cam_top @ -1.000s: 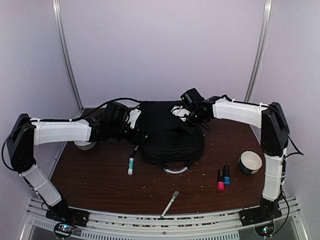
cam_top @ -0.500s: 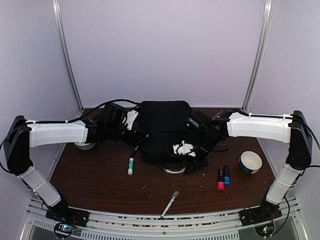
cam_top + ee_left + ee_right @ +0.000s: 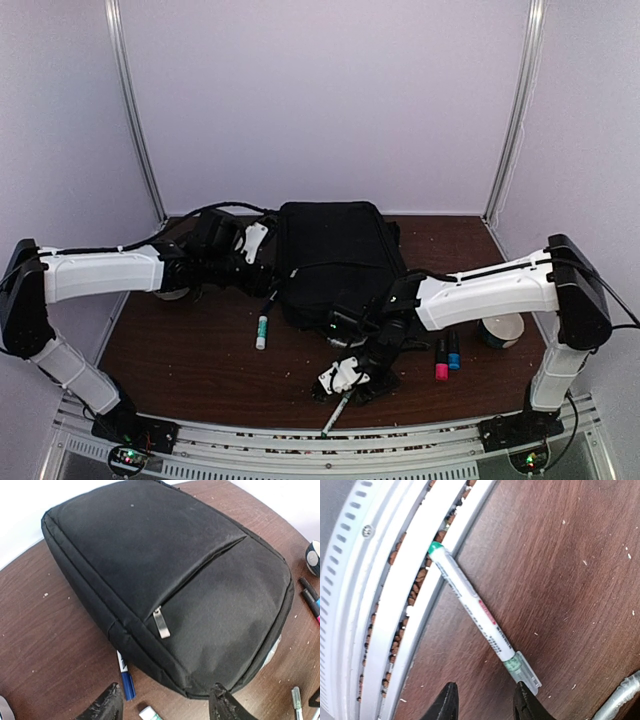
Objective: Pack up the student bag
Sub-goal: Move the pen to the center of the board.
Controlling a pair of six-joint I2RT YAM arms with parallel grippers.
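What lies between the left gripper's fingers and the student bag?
The left wrist view shows a blue marker between the left gripper and the student bag, one end under the bag's edge, and a white-and-green item beside it.

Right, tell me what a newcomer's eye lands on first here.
The large black soft fabric backpack, lying flat mid-table, dominates. Next, the right gripper hangs open over a white, green-tipped marker pen at the near edge of the brown table.
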